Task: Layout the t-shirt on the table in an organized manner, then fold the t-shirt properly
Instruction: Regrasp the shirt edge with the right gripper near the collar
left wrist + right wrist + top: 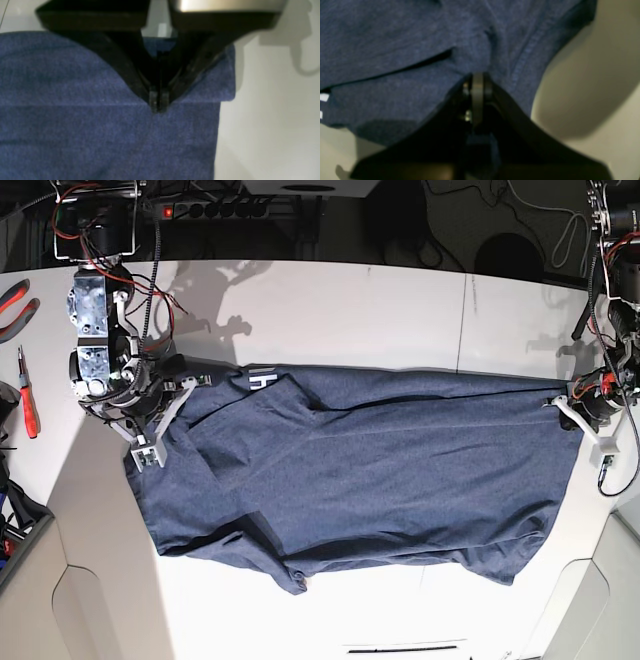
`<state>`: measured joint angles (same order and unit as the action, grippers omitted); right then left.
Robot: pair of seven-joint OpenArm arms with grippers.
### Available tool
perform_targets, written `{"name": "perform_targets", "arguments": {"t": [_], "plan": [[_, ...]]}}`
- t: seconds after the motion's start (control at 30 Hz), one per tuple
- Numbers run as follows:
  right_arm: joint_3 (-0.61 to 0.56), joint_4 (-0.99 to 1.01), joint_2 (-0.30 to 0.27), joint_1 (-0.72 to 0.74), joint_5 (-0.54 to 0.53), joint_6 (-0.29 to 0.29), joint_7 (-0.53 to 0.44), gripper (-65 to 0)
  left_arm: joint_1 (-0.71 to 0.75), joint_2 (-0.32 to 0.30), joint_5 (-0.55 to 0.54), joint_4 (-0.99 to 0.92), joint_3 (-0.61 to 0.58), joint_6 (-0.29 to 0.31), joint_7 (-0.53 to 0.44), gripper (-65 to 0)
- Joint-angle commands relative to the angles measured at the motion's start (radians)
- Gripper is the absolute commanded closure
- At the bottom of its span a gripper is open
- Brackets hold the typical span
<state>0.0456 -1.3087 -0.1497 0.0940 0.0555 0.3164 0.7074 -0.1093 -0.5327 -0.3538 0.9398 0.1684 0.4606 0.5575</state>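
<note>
You are looking down on a broad matte white table with a thin dark seam running from its far edge toward the shirt on the right side, and hard shadows of the arms and cables fall across its far half. Beyond the far edge sits a dark strip of clutter: a power strip and loose cables. At the far left, on the table top, lie red-handled pliers and a red-handled screwdriver. The t-shirt stretches across the middle of the table from left to right, dark heathered navy, mostly flat but with diagonal creases and a bunched, folded-over lump at its near left corner. A little white lettering peeks out at its far left edge. Your right gripper, at the left end of the shirt in the base view, has its fingers pressed together on a pinch of cloth beside a stitched hem. Your left gripper, at the right end, is likewise clamped on the fabric, right at a folded edge near the shirt's corner, with bare table just beside it.
</note>
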Motion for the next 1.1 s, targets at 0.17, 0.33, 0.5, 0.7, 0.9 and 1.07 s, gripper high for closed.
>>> {"name": "perform_targets", "arguments": {"t": [0.17,0.33,0.5,0.7,0.9,1.07], "plan": [[0.001,-0.056,-0.070,-0.111,-0.042,0.002,0.090,0.0,0.109,-0.016,-0.032,-0.002,0.003,-0.003,0.060,0.0],[0.001,-0.210,-0.105,-0.227,-0.063,0.002,0.121,0.0,0.166,-0.016,-0.036,0.022,0.018,-0.003,0.062,0.0],[0.003,-0.351,-0.105,-0.330,-0.063,0.002,0.131,0.0,0.261,-0.013,-0.089,0.138,0.105,0.024,0.076,0.0],[0.008,-0.374,-0.105,-0.374,-0.043,0.002,0.139,0.0,0.379,0.013,-0.121,0.258,0.229,0.045,0.116,0.0],[0.021,-0.375,-0.105,-0.360,-0.045,0.004,0.137,0.0,0.431,0.051,-0.169,0.293,0.279,0.075,0.124,0.0],[0.021,-0.375,-0.105,-0.346,-0.045,0.000,0.129,0.0,0.422,0.058,-0.209,0.296,0.286,0.083,0.085,0.0]]}}
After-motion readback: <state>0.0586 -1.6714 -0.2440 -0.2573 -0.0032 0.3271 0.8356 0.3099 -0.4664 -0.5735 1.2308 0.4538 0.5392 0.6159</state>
